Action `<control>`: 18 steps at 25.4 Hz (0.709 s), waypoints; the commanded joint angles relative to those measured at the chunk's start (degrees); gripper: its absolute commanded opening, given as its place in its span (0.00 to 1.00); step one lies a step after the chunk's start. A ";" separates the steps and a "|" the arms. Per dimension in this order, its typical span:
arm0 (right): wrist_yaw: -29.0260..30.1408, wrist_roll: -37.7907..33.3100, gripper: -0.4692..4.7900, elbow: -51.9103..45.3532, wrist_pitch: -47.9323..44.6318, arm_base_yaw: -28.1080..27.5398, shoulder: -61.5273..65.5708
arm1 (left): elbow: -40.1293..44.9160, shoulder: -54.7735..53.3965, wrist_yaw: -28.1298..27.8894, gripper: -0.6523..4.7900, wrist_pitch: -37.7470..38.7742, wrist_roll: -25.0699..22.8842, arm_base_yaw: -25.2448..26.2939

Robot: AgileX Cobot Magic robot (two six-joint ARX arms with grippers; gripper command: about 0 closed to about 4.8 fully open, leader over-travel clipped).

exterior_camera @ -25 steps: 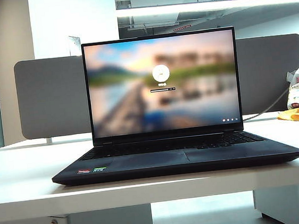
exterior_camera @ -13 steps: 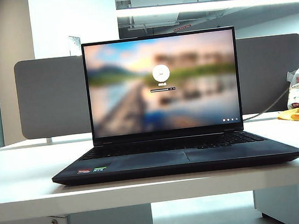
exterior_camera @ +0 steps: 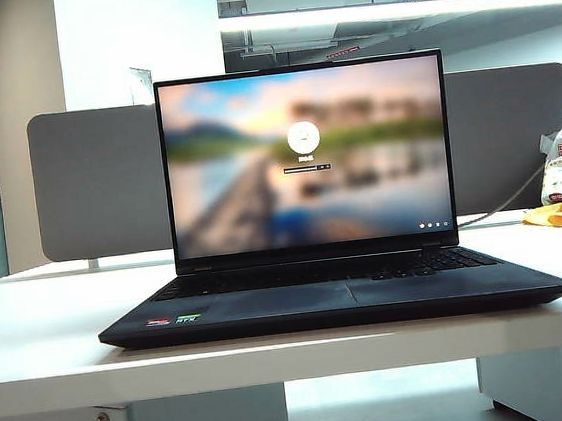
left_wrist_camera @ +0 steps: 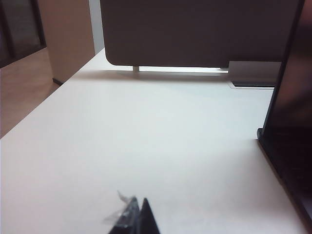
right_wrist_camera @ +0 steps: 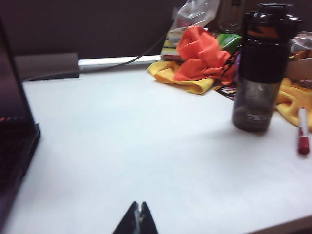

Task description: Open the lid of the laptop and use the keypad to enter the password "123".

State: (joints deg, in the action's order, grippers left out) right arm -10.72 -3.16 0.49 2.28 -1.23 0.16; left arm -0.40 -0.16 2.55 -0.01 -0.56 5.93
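Left of the laptop [exterior_camera: 333, 295]: left gripper [left_wrist_camera: 136, 214] low over bare white table [left_wrist_camera: 146, 141], fingertips pinched fully together, nothing held; grey divider [left_wrist_camera: 195, 29] beyond. Centre: laptop flat on table, lid [exterior_camera: 306, 158] raised upright, lit screen showing blurred login picture with small entry field. Keypad [exterior_camera: 323, 272] seen as a dark band just in front of the hinge, trackpad and red and green stickers [exterior_camera: 172, 320] nearer the front edge. Compared against the two earlier exterior pictures: no visible change to laptop, lid angle or screen; neither arm over the laptop in any of the three. Judged: lid step done; password entry either finished or unconfirmed, since field contents too small to read and login screen not yet cleared. Right of the laptop: right gripper [right_wrist_camera: 140, 217] low over table, well apart from the laptop's side edge, tips meeting, empty. Farther right: dark bottle [right_wrist_camera: 260, 68], orange and yellow cloth [right_wrist_camera: 197, 61], red marker [right_wrist_camera: 303, 131].
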 commanded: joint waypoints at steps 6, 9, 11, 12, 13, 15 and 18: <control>13.77 4.85 0.08 -0.20 2.08 0.02 0.00 | 0.00 0.00 0.26 0.12 -0.46 -0.04 0.02; 10.80 3.80 0.08 -0.20 2.03 -0.02 0.00 | 0.00 0.00 0.26 0.12 -0.46 -0.04 0.02; 10.19 3.26 0.08 -0.20 2.27 -0.02 0.00 | 0.00 0.00 0.26 0.12 -0.46 -0.04 0.02; 10.27 3.19 0.08 -0.20 2.29 -0.02 0.00 | 0.00 0.00 0.26 0.12 -0.46 -0.04 0.02; 10.27 3.19 0.08 -0.20 2.34 0.00 0.00 | 0.00 0.00 0.26 0.12 -0.46 -0.02 0.02; 10.27 3.17 0.08 -0.20 2.34 0.00 0.00 | 0.00 -0.02 0.26 0.12 -0.46 -0.04 0.02; 10.45 3.19 0.08 -0.20 2.34 0.00 0.00 | 0.00 0.00 0.26 0.12 -0.46 -0.04 0.02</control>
State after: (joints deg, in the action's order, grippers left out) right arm -0.23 0.30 0.49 5.10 -1.23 0.16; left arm -0.40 -0.16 2.57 -0.01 -0.56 5.93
